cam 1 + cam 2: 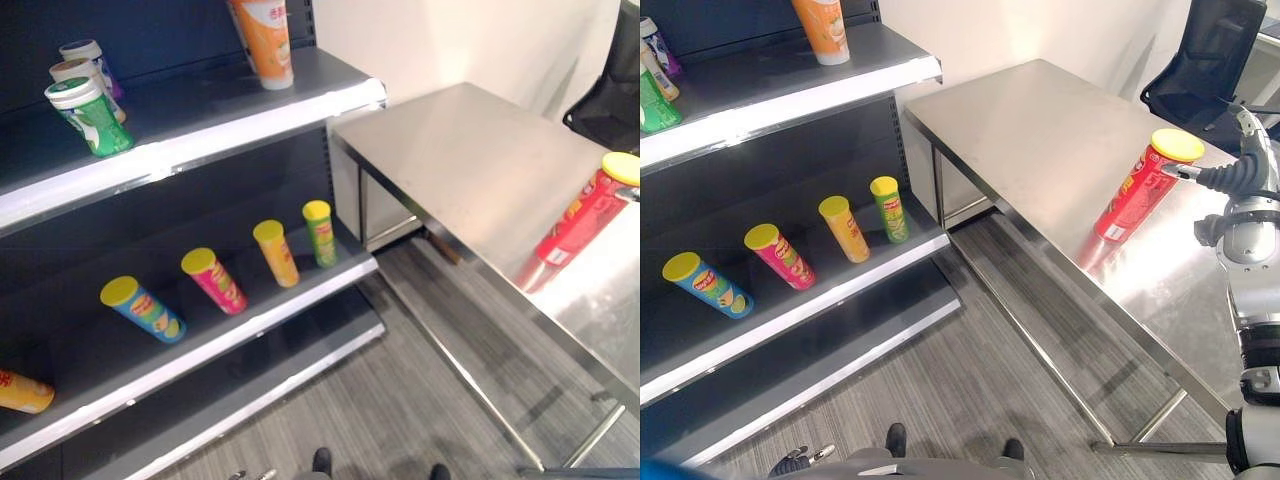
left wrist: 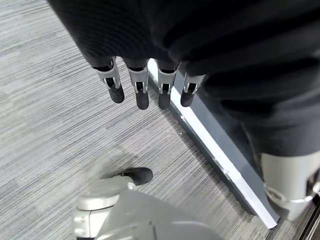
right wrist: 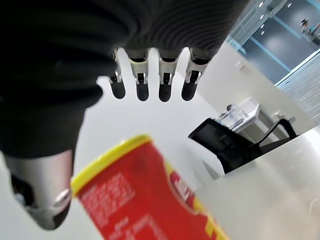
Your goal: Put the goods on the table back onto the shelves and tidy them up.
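Observation:
A red can with a yellow lid [image 1: 1138,192] stands upright on the steel table [image 1: 1040,130], near its right side. My right hand [image 1: 1235,178] is just right of the can's top, one fingertip close to the lid. In the right wrist view the fingers [image 3: 141,85] are straight above the can [image 3: 150,195], with the thumb [image 3: 40,200] to one side, and nothing is clasped. My left hand [image 2: 140,87] hangs open over the floor beside the shelf's bottom rail.
The shelf unit [image 1: 250,325] stands on the left. Its middle shelf holds blue [image 1: 143,307], pink [image 1: 214,280], orange [image 1: 276,252] and green [image 1: 320,232] cans. The top shelf carries an orange can [image 1: 266,42] and a green one [image 1: 88,114]. A black office chair [image 1: 1210,60] sits behind the table.

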Available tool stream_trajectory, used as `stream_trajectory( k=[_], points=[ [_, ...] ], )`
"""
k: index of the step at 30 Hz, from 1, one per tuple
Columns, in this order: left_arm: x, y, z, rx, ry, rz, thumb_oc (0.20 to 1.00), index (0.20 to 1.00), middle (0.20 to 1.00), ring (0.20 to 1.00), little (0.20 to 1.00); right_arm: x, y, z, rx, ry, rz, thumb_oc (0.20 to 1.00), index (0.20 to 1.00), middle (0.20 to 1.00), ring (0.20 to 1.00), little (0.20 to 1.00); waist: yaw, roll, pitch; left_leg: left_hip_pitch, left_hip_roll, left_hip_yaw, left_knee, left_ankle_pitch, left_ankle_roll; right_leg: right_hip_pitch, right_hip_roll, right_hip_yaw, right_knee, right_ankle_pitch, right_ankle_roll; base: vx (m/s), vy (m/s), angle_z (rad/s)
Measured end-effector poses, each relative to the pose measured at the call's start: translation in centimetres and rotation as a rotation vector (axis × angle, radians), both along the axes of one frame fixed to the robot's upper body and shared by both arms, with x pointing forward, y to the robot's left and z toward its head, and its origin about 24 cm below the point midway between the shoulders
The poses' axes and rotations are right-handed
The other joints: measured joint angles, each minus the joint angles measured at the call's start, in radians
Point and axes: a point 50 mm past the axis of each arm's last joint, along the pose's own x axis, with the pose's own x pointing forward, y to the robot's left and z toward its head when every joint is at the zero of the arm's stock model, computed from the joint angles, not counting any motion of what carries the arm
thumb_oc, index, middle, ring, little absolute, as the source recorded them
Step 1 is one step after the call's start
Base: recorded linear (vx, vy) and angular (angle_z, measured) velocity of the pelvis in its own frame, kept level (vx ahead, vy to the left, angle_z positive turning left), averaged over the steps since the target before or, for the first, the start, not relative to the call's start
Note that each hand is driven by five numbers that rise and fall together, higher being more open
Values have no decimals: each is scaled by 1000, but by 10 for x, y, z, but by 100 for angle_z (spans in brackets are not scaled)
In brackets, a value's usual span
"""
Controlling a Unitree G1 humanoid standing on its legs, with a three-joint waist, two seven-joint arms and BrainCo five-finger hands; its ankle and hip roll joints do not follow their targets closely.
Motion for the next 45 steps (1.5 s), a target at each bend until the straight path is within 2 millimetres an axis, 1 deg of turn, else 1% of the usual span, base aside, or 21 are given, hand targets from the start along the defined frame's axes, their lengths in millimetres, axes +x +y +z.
stream_trajectory(
  k=[5,11,19,34,36,37,38,45],
  points=[
    [-1,0,0,-1,4,1,1000,1000,1000,1000,1000,6,-2,3,-3,16,-14,1000,1000,1000,1000,1000,4,2,1,-10,0,-21,0,5,-2,1,1,-19,0,-1,-1,4,-16,10],
    [-2,0,-1,-1,6,1,1000,1000,1000,1000,1000,5,-12,0,-17,60,-52,1000,1000,1000,1000,1000,17,9,3,-19,-1,-26,0,5,-2,-2,0,-27,0,-3,0,2,-2,3],
    [-1,0,-1,-1,6,2,1000,1000,1000,1000,1000,9,-7,-2,-29,83,-36,1000,1000,1000,1000,1000,17,15,7,-23,-3,-30,0,5,-3,-3,0,-34,0,-6,1,2,0,1],
    [-1,0,0,-2,4,6,1000,1000,1000,1000,1000,12,-4,0,-19,94,-7,1000,1000,1000,1000,1000,18,7,25,-23,-3,-32,0,5,-3,-2,0,-36,0,-7,1,0,0,0],
    [-1,0,0,-2,4,6,1000,1000,1000,1000,1000,12,-4,0,-14,99,-1,420,420,420,420,420,18,4,26,-22,-3,-32,0,5,-3,-1,0,-36,0,-7,1,0,0,0],
    [-1,0,0,-2,4,6,1000,1000,1000,1000,1000,12,-4,-1,-1,97,4,347,347,347,347,347,18,4,27,-22,-3,-32,0,5,-2,-1,0,-36,0,-7,1,0,0,0],
    [-1,0,0,-2,4,6,1000,1000,1000,1000,1000,12,-4,-1,1,97,5,200,200,200,200,200,18,4,27,-22,-3,-32,0,5,-2,-1,0,-36,0,-6,1,0,0,0],
    [-1,0,0,-2,3,7,1000,1000,1000,1000,1000,16,1,1,-5,102,25,200,200,200,200,200,18,3,27,-21,-2,-33,0,6,-3,1,1,-36,0,-6,1,0,0,0]
  ],
)
